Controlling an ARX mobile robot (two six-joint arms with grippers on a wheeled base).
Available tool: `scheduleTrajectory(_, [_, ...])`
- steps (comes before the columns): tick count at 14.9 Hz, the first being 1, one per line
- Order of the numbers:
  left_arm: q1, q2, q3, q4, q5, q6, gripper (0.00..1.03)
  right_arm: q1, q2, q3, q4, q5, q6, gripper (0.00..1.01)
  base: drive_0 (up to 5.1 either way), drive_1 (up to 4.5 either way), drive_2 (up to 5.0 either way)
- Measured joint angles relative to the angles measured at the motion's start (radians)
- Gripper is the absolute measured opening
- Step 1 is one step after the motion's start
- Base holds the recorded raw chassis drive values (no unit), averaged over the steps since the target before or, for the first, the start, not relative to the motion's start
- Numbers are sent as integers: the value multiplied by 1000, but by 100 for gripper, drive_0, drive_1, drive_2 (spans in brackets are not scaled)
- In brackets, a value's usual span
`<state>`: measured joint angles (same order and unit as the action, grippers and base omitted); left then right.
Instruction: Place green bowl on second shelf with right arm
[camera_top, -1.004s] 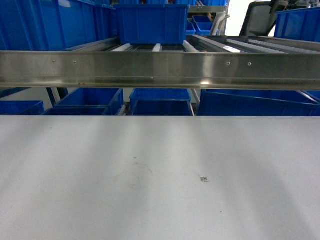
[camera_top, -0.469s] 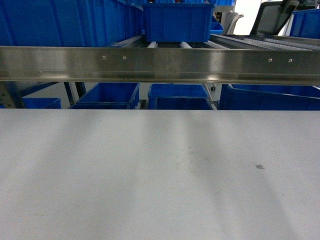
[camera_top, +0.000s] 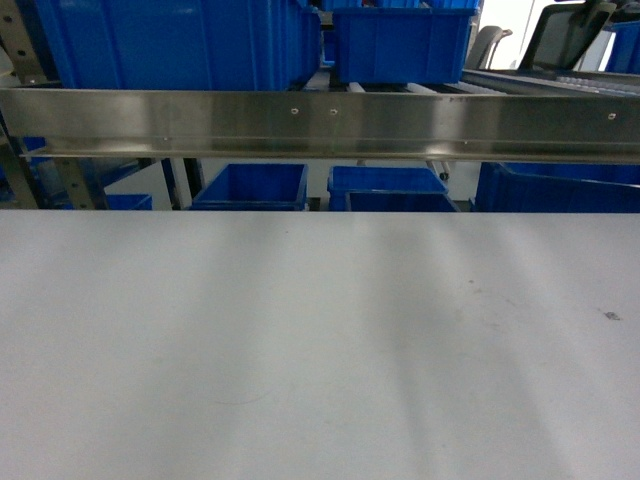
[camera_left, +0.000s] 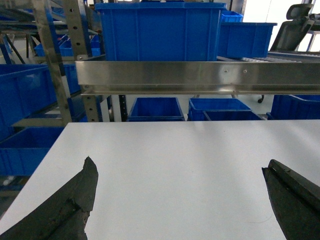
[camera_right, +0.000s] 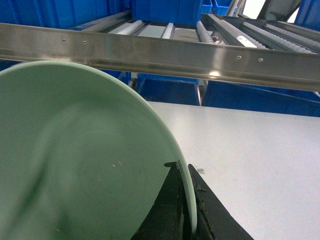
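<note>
Half the green bowl (camera_right: 85, 160) cropped.

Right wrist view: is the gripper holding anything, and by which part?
Yes. The right gripper is shut on the green bowl, pinching its rim, one finger inside and one outside. The left gripper is open, holding nothing.

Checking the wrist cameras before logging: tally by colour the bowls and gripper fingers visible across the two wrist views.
green bowl: 1
black fingers of the left gripper: 2
black fingers of the right gripper: 2
Total: 5
</note>
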<state>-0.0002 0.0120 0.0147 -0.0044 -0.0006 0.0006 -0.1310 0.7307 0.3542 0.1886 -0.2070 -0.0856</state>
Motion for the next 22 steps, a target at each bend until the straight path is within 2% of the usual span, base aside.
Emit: scheduleTrajectory(22, [0,0,0,-3,0,0,98,0,1,0,0,0,0,2,-500,216,266])
